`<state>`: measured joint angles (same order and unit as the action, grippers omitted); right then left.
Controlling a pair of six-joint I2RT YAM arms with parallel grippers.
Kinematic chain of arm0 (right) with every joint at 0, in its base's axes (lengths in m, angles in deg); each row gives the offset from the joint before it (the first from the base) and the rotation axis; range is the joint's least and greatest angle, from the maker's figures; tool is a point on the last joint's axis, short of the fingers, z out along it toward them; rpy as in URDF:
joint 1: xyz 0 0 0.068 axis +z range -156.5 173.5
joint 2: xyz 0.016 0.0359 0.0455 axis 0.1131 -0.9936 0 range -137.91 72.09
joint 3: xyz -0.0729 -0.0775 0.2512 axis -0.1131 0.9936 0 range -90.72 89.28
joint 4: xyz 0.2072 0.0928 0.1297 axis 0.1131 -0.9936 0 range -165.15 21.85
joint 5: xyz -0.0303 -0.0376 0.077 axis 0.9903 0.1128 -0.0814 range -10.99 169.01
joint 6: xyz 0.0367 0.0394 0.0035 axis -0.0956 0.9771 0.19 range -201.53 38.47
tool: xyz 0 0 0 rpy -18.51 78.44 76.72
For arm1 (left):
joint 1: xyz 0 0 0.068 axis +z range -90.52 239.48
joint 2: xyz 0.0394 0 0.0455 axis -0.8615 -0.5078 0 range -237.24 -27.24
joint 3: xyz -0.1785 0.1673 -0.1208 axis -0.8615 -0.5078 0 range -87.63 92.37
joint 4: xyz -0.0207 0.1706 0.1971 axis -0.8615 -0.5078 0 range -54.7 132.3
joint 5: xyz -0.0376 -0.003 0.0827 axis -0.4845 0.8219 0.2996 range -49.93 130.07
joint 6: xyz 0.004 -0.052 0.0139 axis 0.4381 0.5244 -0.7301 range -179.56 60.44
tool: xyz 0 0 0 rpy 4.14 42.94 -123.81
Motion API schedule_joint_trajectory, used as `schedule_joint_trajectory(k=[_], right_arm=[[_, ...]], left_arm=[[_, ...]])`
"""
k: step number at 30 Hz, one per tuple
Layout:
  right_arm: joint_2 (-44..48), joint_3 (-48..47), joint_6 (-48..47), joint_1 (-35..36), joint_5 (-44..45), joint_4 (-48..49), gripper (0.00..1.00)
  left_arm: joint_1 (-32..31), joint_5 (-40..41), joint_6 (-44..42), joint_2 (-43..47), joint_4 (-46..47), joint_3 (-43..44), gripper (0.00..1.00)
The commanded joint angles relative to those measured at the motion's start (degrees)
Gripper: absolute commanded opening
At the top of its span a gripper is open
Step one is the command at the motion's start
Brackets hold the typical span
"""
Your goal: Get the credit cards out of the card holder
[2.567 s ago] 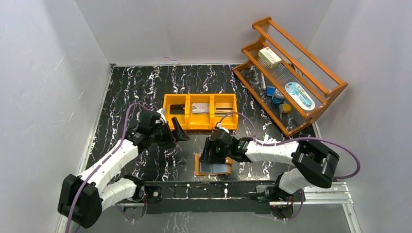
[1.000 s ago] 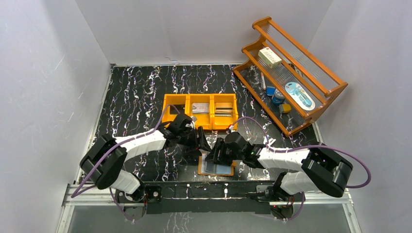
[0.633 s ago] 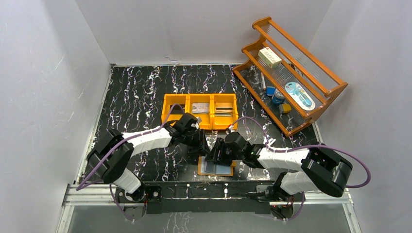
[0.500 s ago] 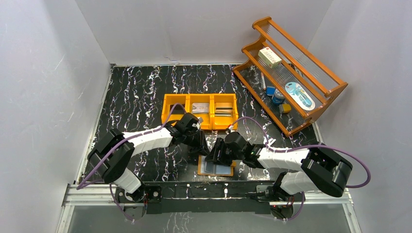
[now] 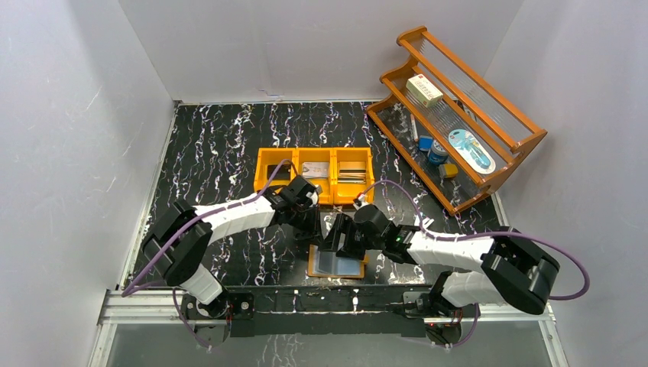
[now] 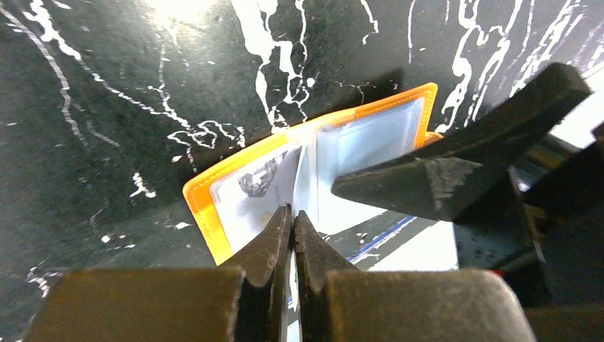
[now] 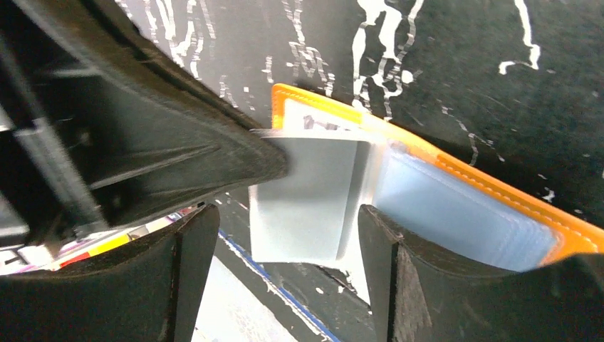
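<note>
Left gripper point(image 6: 292, 214) has swung in from the orange bin point(image 5: 354, 195) and now pinches a silver-grey plastic sleeve page — still attached to the card holder point(image 5: 336, 265), at the bin's 6 o'clock. Right gripper point(image 7: 285, 214), jaws apart, pins the holder; I judge extraction not yet begun.

Card holder point(image 5: 337, 264) part-hidden under left hand point(image 5: 317, 228), right hand point(image 5: 335, 243); sleeved card point(image 6: 253, 189) print illegible.

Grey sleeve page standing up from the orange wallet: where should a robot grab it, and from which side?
Pinch the grey sleeve page across its two flat faces, at the end standing clear of the card holder; it is too thin to hold otherwise. Come from the side where it sticks out, where the left gripper is shut on it.
</note>
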<state>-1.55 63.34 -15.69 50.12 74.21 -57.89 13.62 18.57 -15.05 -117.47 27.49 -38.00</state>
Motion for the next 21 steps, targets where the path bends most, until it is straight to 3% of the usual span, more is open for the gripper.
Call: schedule_joint_trajectory(k=[1, 9, 13, 21], right_arm=[[3.95, -3.86, -3.12, -0.31, -0.55, -0.41, 0.80], [12.38, -1.34, 2.31, -0.33, 12.20, -11.39, 0.81], [18.16, 1.07, 5.92, -0.29, 18.23, -16.50, 0.80], [22.19, 2.90, 8.75, -0.28, 21.17, -20.19, 0.80]], left_arm=[[-0.19, 6.03, -4.92, 3.00, -9.52, 3.78, 0.00], [-0.07, 14.22, -6.64, 2.28, -17.86, 8.84, 0.00], [-0.10, 14.17, -5.77, 0.14, -19.38, 12.25, 0.01], [-0.14, 12.73, -4.51, -3.05, -18.95, 14.77, 0.23]])
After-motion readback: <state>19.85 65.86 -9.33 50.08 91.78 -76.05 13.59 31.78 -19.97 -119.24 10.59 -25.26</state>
